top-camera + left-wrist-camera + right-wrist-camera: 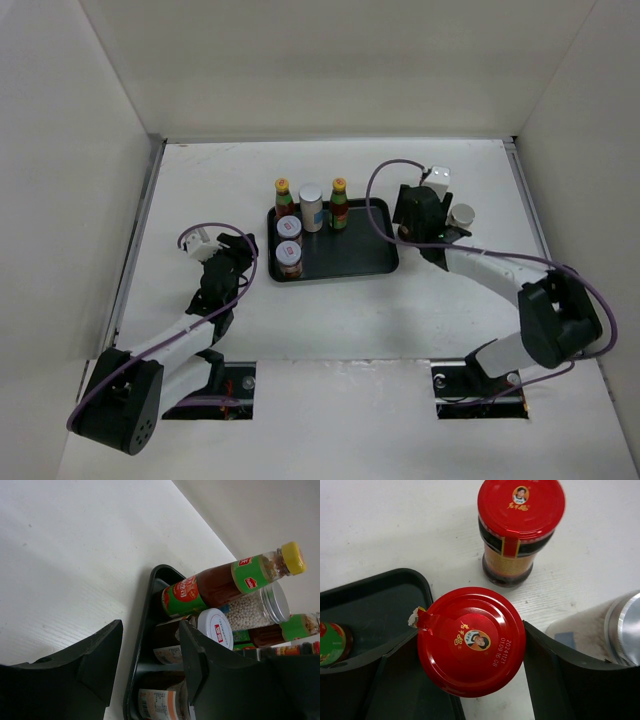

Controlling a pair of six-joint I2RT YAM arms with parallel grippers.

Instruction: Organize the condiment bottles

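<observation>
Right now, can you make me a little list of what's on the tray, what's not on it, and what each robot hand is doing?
Tray: dark, flat
On tray: two yellow-capped bottles, one grey-capped cylinder, two white-lidded jars
Off tray: standing red-lidded jar and grey-capped jar, on the table to the tray's right
Left gripper: open, empty, left of the tray
Right gripper: closed around held red-lidded jar by the tray's corner
</observation>
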